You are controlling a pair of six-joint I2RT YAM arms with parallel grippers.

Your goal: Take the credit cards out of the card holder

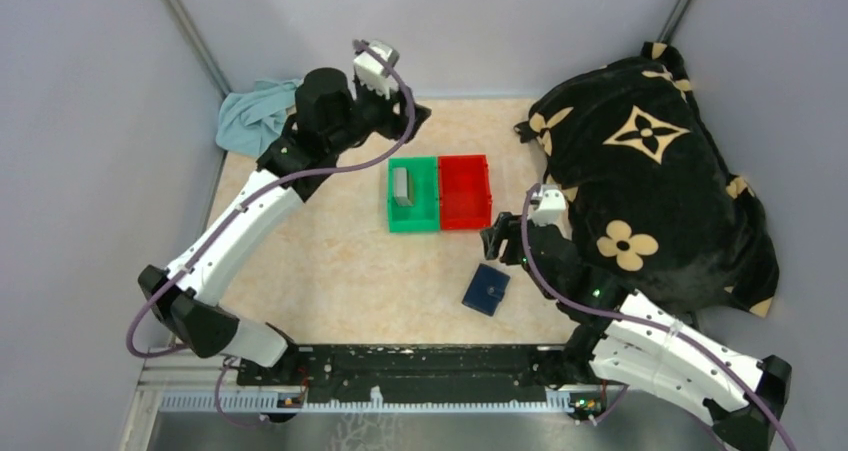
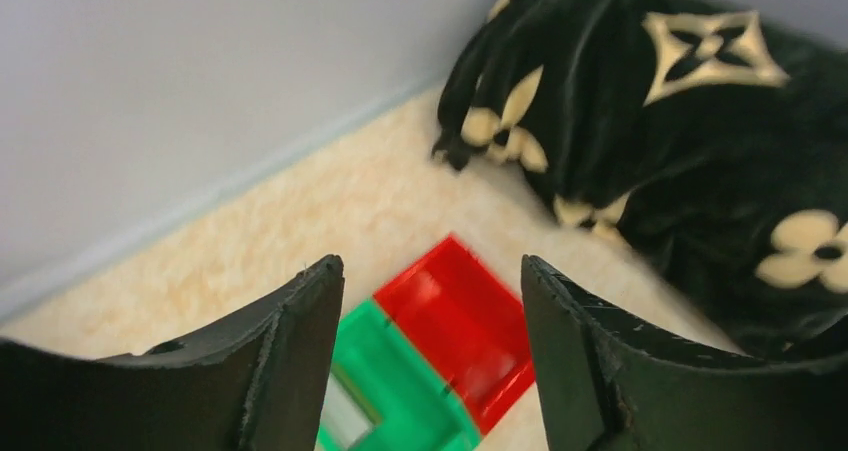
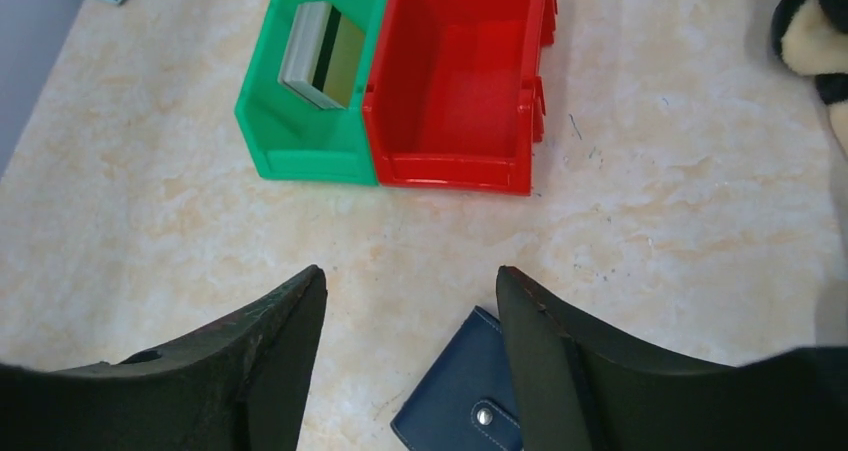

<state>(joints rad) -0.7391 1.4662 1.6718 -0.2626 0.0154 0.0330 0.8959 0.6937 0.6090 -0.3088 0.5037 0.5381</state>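
Wallet [image 3: 462, 413] lying shut on desk [image 3: 650, 221] just under right tool [image 3: 410, 281], right tool hanging spread and empty, left tool [image 2: 432, 266] hanging spread and empty above green bin [image 3: 300, 156], cards [image 3: 322, 54] leaning inside it

Surface: a pale beige, marble-patterned tabletop [image 1: 330, 261] enclosed by grey walls. A green plastic bin [image 1: 413, 223] and a red plastic bin [image 1: 465, 193] stand mid-table, side by side and touching, green on the left. A small navy-blue square card holder [image 1: 486, 289] lies closed and slightly skewed, nearer the front edge. A bulky black blanket [image 1: 640, 191] with tan flower motifs covers the right side. A crumpled light-blue cloth [image 1: 255, 116] sits in the far left corner.
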